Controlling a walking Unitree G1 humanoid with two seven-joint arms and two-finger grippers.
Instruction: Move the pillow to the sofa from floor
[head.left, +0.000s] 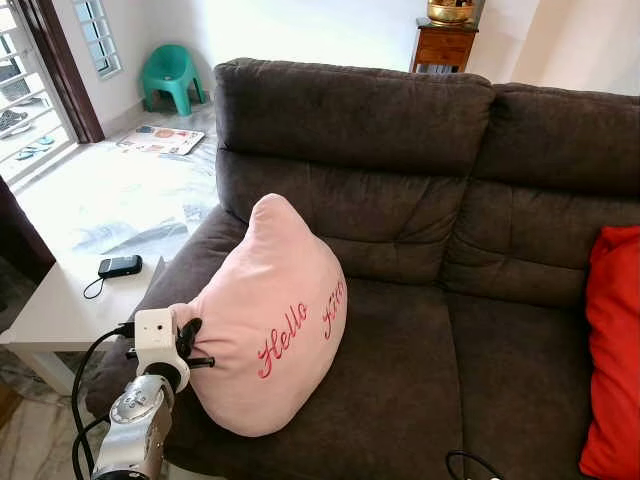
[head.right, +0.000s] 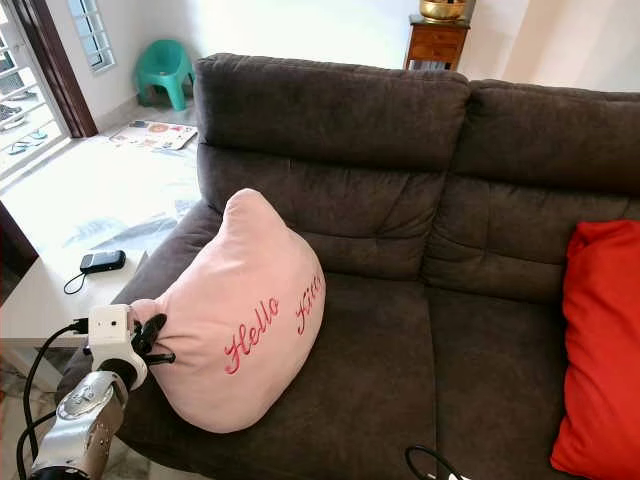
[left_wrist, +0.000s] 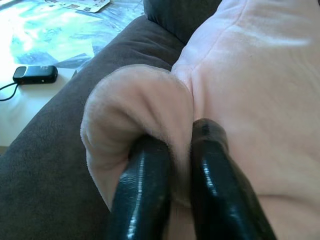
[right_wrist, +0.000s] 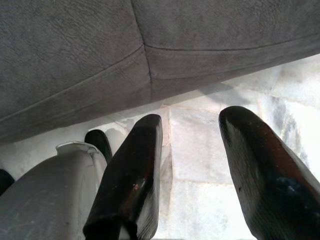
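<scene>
A pink pillow (head.left: 272, 320) with red "Hello" lettering stands on the left seat of the dark brown sofa (head.left: 400, 160), leaning toward the armrest. My left gripper (head.left: 186, 342) is shut on the pillow's lower left corner, and the left wrist view shows the pink fabric (left_wrist: 135, 110) pinched between the two black fingers (left_wrist: 142, 195). My right gripper (right_wrist: 192, 150) hangs low by the sofa's front edge, open, with floor tiles between its fingers.
A red cushion (head.left: 612, 350) leans at the sofa's right end. A white side table (head.left: 60, 310) with a black device (head.left: 119, 266) stands left of the armrest. Behind the sofa are a green plastic chair (head.left: 172, 75), a wooden cabinet (head.left: 443, 45) and a bright tiled floor.
</scene>
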